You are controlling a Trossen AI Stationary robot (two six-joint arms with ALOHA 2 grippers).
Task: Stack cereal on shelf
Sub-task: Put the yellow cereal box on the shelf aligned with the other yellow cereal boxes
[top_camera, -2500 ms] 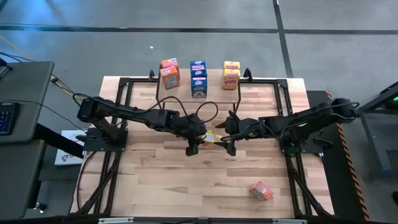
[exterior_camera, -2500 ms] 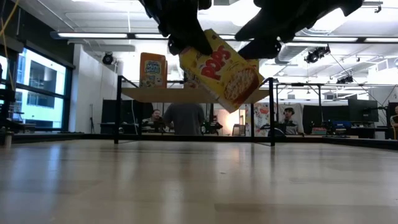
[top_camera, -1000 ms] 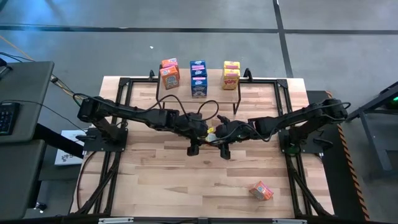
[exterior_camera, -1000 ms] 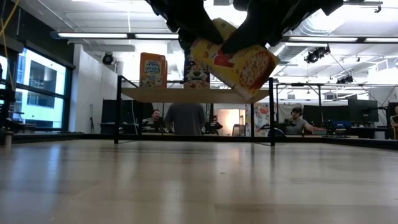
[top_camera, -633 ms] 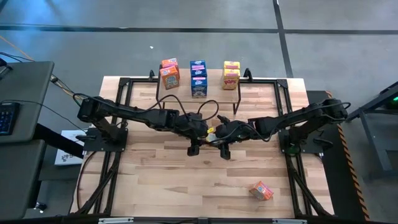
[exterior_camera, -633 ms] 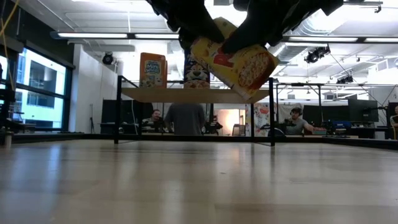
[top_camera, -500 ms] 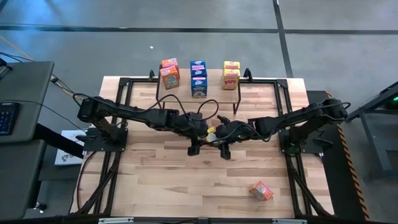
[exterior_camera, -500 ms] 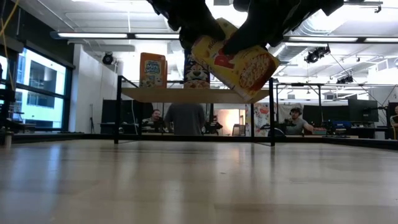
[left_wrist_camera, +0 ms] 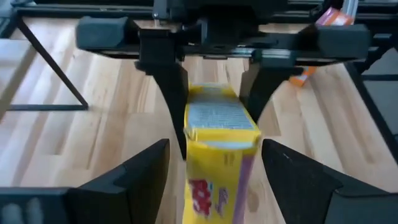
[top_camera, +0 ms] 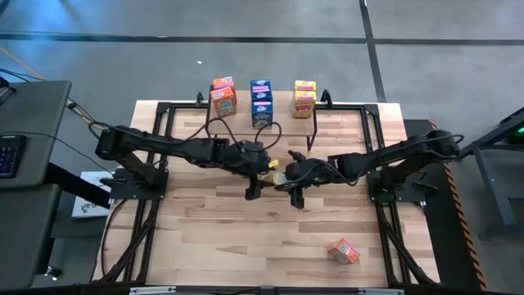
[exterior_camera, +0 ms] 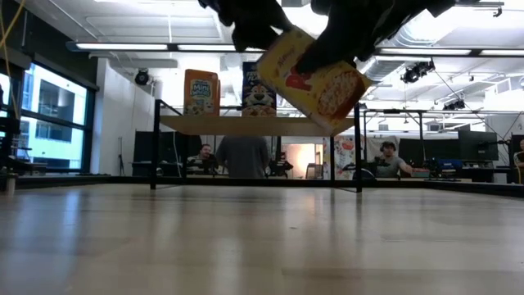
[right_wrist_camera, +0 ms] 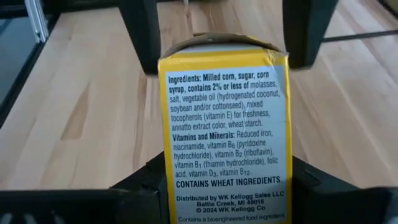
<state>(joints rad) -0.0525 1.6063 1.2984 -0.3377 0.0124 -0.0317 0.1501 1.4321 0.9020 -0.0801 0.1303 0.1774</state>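
Raised a little, the left gripper (top_camera: 260,174) has fingers released; right gripper (top_camera: 284,178) grips the yellow cereal box (exterior_camera: 313,78) at desk (top_camera: 246,238) centre.

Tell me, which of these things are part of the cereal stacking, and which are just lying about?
Part of the job:
yellow cereal box, held by right gripper
left gripper, open beside it
shelf with boxes
orange box on table

Lying about:
keyboard

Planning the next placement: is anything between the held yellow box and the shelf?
Nothing visible blocks it. The right gripper holds the yellow box above the bare table; the shelf lies beyond, already carrying boxes in three stacks.
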